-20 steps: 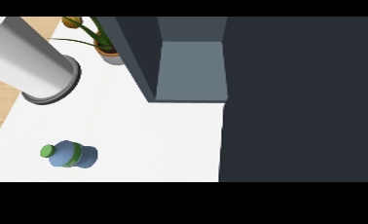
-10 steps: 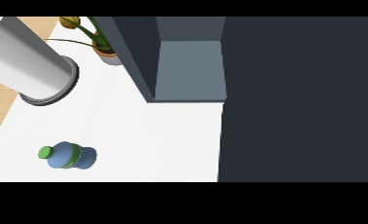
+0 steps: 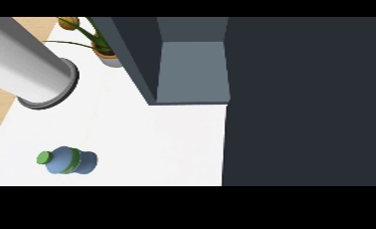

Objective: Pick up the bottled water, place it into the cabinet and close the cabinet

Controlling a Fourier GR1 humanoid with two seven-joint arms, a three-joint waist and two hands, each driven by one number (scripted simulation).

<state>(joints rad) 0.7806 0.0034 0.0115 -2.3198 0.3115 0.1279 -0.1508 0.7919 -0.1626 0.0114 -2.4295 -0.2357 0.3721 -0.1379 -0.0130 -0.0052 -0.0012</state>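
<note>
The bottled water (image 3: 71, 161) is a small blue bottle with a green cap and a green band. It sits on the white counter (image 3: 161, 143) at the lower left, cap pointing left in this steep view. The cabinet (image 3: 140, 58) is dark grey and stands open, showing a lighter blue-grey inside (image 3: 192, 71) at the upper middle. No hand shows in the head view, and nothing touches the bottle.
A thick grey cylinder with a dark rim (image 3: 37, 76) slants in from the upper left. A potted plant (image 3: 103, 51) stands beside the cabinet's left wall. A wide dark panel (image 3: 301, 98) fills the right side.
</note>
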